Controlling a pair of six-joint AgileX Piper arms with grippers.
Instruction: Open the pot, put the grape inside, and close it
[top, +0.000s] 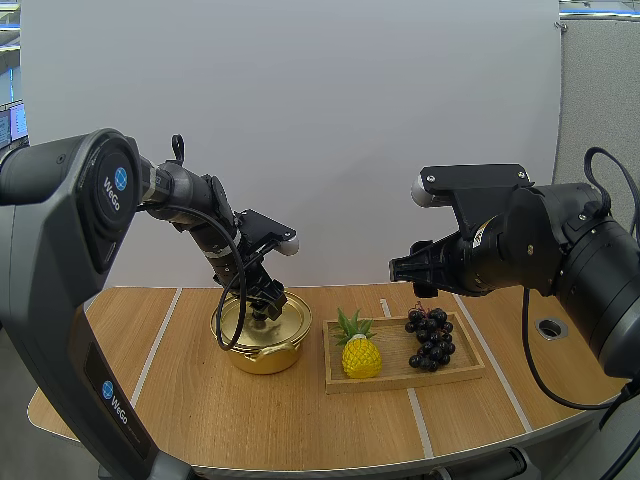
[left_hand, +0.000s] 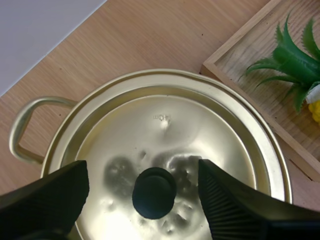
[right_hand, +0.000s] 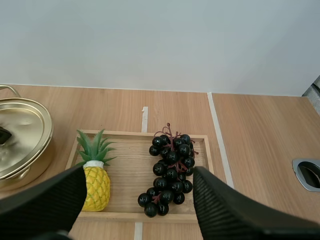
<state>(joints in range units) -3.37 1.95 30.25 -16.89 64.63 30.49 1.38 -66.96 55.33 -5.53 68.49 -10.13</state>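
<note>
Gold pot (top: 262, 356) lidded | tray (top: 404, 381): grapes (top: 431, 338), pineapple (top: 361, 357) | L end effector (left_hand: 143, 173) spread astride knob (left_hand: 154, 193) | R end effector (right_hand: 139, 173) spread

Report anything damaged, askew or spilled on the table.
The lid shows small dents near its knob; otherwise it seems to sit level on the pot. The grapes and pineapple sit tidily in the tray. Nothing looks spilled.
</note>
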